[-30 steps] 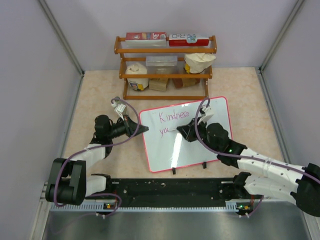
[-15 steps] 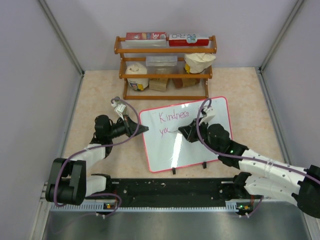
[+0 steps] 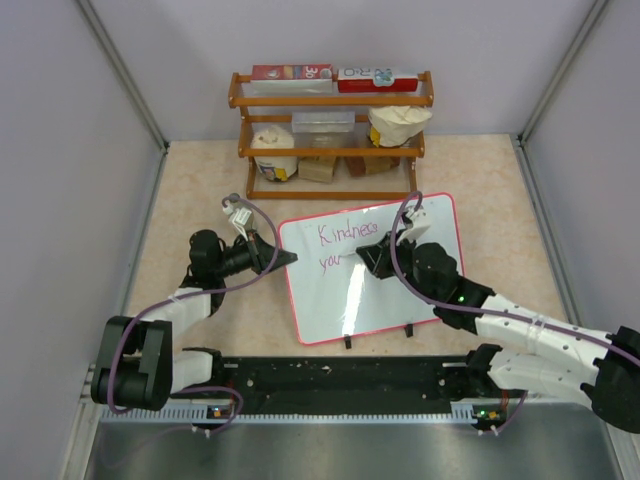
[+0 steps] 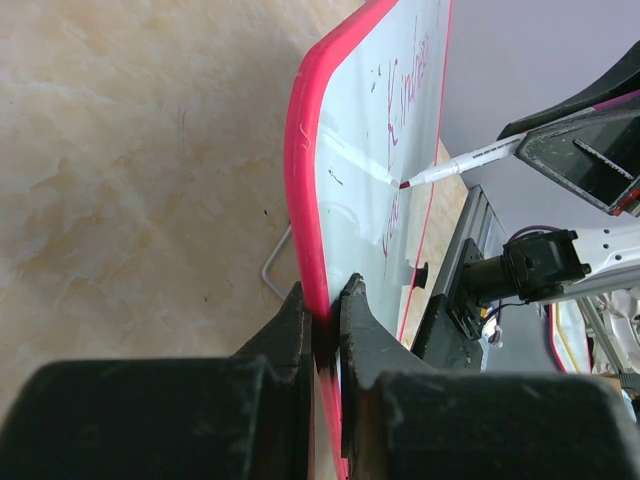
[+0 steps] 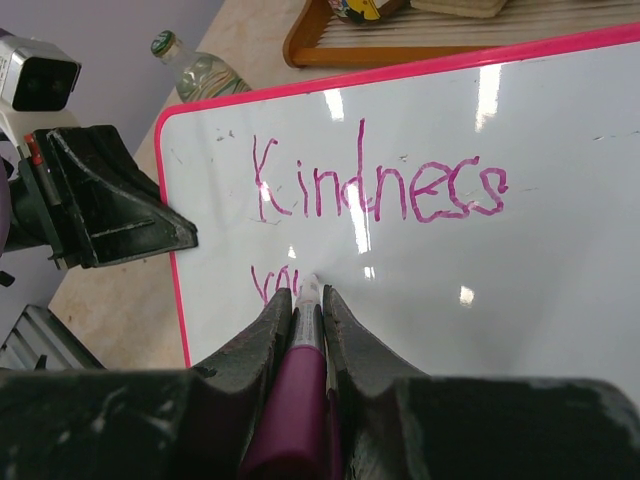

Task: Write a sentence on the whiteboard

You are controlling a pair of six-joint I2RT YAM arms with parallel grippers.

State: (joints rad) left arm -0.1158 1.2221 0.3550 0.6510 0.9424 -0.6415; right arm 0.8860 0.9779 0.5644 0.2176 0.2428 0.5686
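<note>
Item 1, the sentence [image 5: 380, 190]: pink-magenta handwriting. I read "Kindness" on the top line. Under its left end a second line has only a few letters, partly hidden behind the pen tip.

Item 2, the whiteboard [image 3: 400, 300]: glossy white with a red-pink frame, at the middle of the counter, a little toward the right edge and turned askew. Two black clip feet [image 3: 348, 342] are on the side facing the near edge.

Item 3, the marker [image 5: 300, 390]: magenta barrel, tip on the board at the second line.

Item 4, the right gripper [image 5: 300, 300]: I see its jaws narrow and clamped on the marker.

Item 5, the left gripper [image 4: 322, 300]: jaws pinched onto the board's left frame.

Item 6, a wooden rack [image 3: 330, 100]: it holds boxes and jars at the middle of the far edge.
</note>
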